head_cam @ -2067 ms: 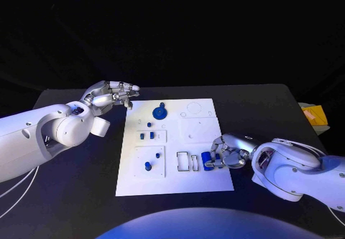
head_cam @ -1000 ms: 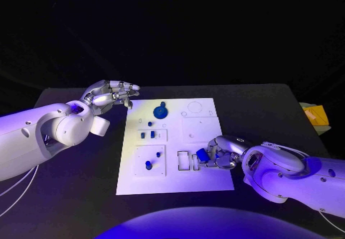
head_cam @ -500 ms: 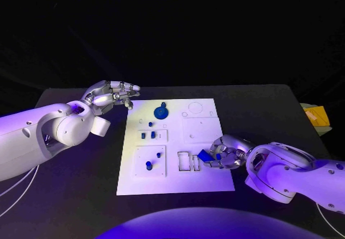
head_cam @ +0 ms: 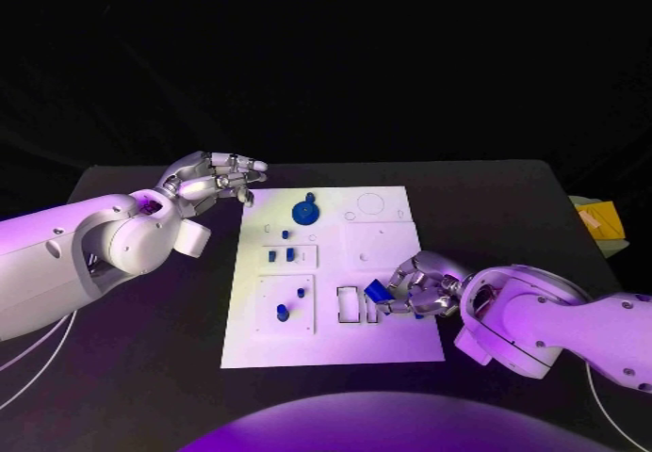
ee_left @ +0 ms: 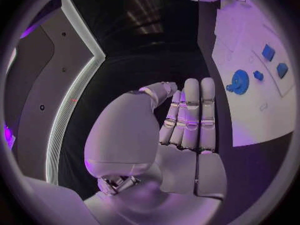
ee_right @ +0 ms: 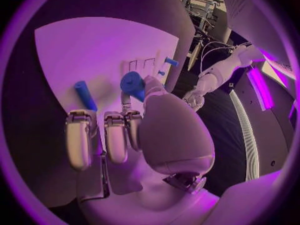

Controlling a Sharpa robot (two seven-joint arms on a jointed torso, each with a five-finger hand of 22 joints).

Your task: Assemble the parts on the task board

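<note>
Fingers of your right silver hand pinch a small blue cylindrical part just above the white rectangular task board, over its rectangular slots near the right edge. A blue cylindrical part lies on the board beside that hand. Your left silver hand hovers off the board's far left corner, fingers curled in on nothing, near the blue gear-shaped part.
</note>
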